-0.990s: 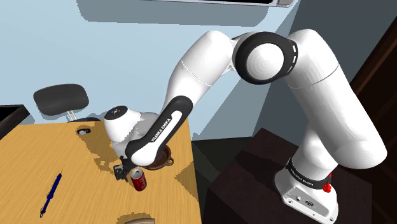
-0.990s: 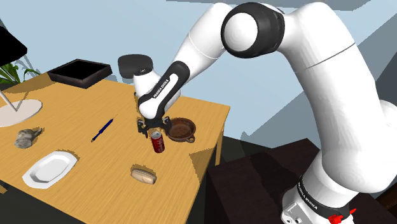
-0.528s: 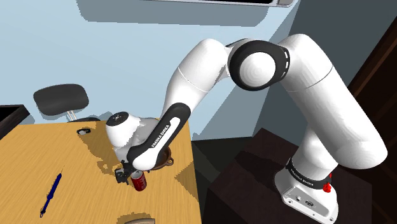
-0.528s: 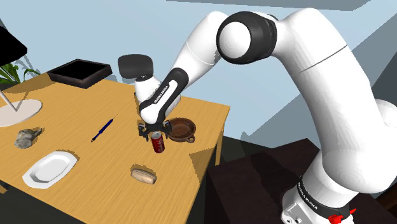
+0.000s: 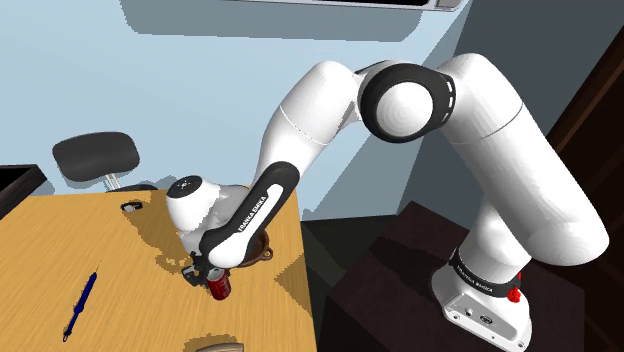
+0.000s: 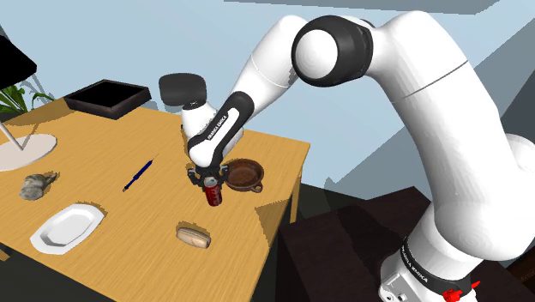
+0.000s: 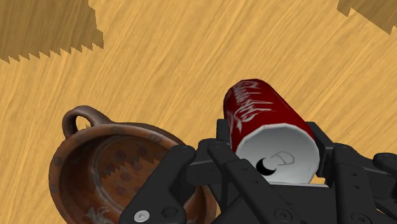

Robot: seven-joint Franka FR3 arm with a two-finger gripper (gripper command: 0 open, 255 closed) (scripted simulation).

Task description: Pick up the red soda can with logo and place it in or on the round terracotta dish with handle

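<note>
The red soda can (image 7: 264, 114), with white script down its side and a pale grey top, stood upright on the wooden desk (image 6: 111, 163), clasped between the pincer's (image 7: 270, 132) black fingers. Just beside it sat the round terracotta dish (image 7: 102, 159), brown, shallow, empty, with a small loop handle at its rim.

Forearm (image 5: 247, 212) reads FRANKA EMIKA; soda can (image 7: 261, 108) script illegible.
</note>
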